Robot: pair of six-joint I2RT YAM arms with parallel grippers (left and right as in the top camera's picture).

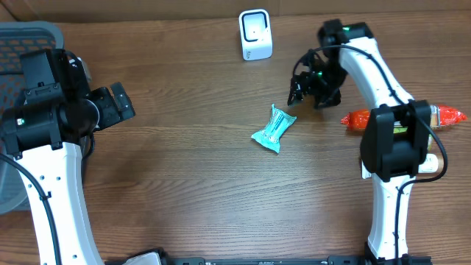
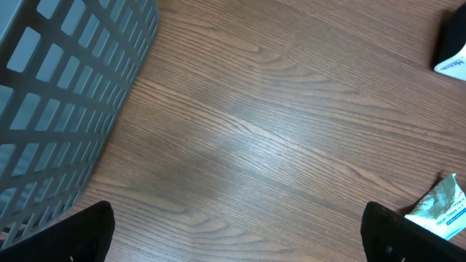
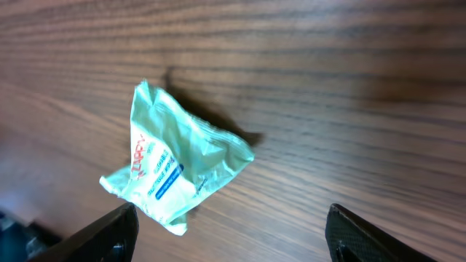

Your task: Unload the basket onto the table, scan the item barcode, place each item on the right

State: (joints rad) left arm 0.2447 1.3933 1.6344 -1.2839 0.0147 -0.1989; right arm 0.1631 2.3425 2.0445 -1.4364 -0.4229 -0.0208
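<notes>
My R claw: jaws apart, empty, over desk. L claw: apart, idle. Teal pkt lies loose on desk, off-centre to my jaws, well short of scanner. Risk: crinkly wrap skids on closing, or grip covers barcode.

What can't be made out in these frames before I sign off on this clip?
- Barcode on the teal packet: the right wrist view shows only crumpled print; overhead it is too small.
- Orange packet: overhead, its middle is hidden by the right arm.
- Basket contents: overhead, covered by the left arm and cut off by the edge.
</notes>
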